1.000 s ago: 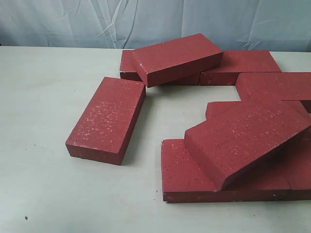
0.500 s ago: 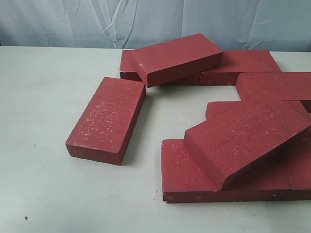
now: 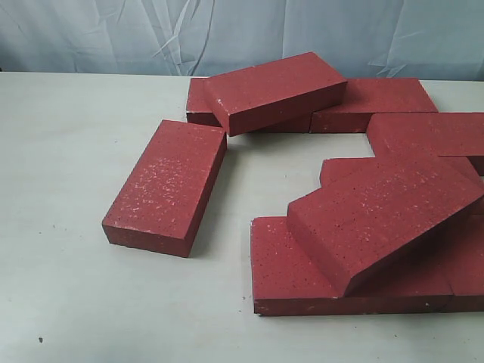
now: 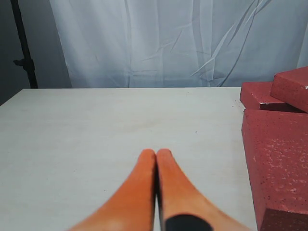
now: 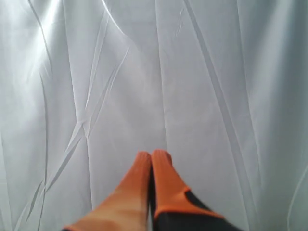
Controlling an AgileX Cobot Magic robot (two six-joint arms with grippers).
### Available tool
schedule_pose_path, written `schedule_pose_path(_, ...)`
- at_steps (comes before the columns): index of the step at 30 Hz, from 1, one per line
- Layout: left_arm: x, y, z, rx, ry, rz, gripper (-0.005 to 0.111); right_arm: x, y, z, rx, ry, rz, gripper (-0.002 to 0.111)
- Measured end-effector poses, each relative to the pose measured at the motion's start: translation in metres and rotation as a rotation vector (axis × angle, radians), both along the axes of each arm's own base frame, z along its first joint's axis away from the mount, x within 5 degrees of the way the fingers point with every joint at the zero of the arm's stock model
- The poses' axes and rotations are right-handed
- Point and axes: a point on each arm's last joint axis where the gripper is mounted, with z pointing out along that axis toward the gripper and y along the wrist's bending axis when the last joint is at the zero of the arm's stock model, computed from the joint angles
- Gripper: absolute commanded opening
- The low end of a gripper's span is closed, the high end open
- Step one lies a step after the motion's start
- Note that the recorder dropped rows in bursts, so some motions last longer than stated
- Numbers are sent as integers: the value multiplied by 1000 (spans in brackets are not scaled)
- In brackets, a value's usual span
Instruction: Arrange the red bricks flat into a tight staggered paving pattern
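Note:
Several dark-red bricks lie scattered on the pale table (image 3: pixel 68 151). One lone brick (image 3: pixel 168 185) lies flat at the left. Another brick (image 3: pixel 276 91) rests tilted on top of a back row. At the right a tilted brick (image 3: pixel 382 215) leans across flat ones (image 3: pixel 291 276). Neither arm shows in the exterior view. My left gripper (image 4: pixel 156 153) is shut and empty, low over bare table, with a brick (image 4: pixel 279 168) beside it and two more bricks (image 4: pixel 284 91) farther off. My right gripper (image 5: pixel 152 155) is shut and empty, facing only the white curtain (image 5: pixel 144 72).
A pale curtain (image 3: pixel 242 34) hangs behind the table's far edge. A black stand pole (image 4: pixel 23 43) rises beyond the table's corner in the left wrist view. Bare tabletop spreads left and front of the bricks.

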Motion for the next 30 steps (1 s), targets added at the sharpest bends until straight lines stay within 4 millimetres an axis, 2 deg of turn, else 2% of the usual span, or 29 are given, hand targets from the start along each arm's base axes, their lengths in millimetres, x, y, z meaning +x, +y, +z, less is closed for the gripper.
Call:
schedule_pose_path(6,0,0,0,0,0,0,0,-13,0,42,-3,-109,0,-1)
schedule_pose_path(12,0,0,0,0,0,0,0,-4,0,64,-5,-108,-2,-1)
schedule_pose_path(26,0,0,0,0,0,0,0,24,-1,62,-10,-10,-6,-1)
schedule_pose_path(30,0,0,0,0,0,0,0,37,-1,62,-11,2,-8,-1)
